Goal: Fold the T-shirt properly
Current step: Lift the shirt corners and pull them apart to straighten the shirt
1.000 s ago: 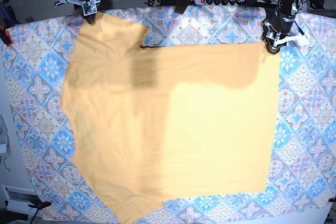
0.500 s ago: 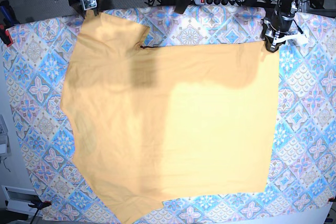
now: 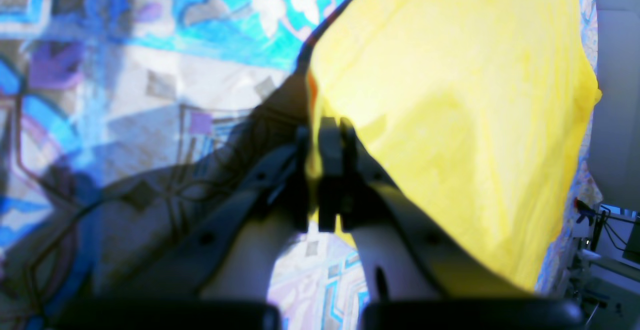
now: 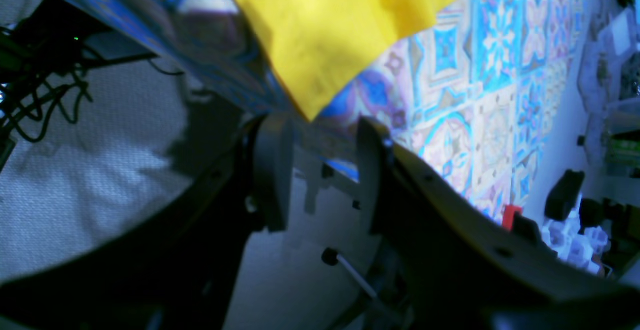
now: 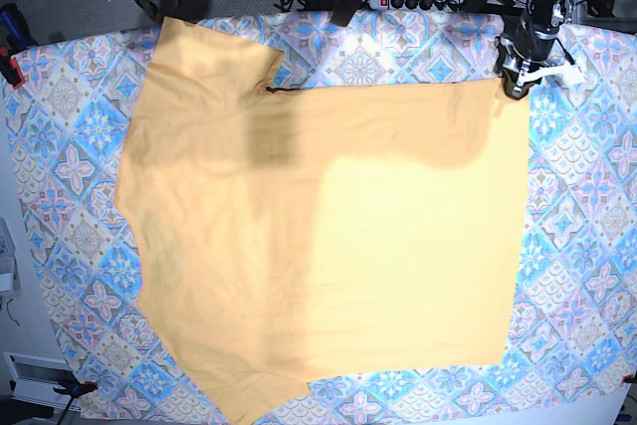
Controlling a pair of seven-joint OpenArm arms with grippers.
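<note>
No readable text, labels or numbers anywhere, T-shirt point(image 5: 328, 246) plain (wrist views too blurred)

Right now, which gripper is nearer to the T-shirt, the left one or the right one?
Left. The left gripper is shut on the T-shirt at its far corner. The right gripper stands open just off the shirt's other far corner, not touching it.

Table under a blue-pink patterned tablecloth point(image 5: 70, 146), yellow-orange T-shirt point(image 5: 328, 246) spread flat across it
</note>
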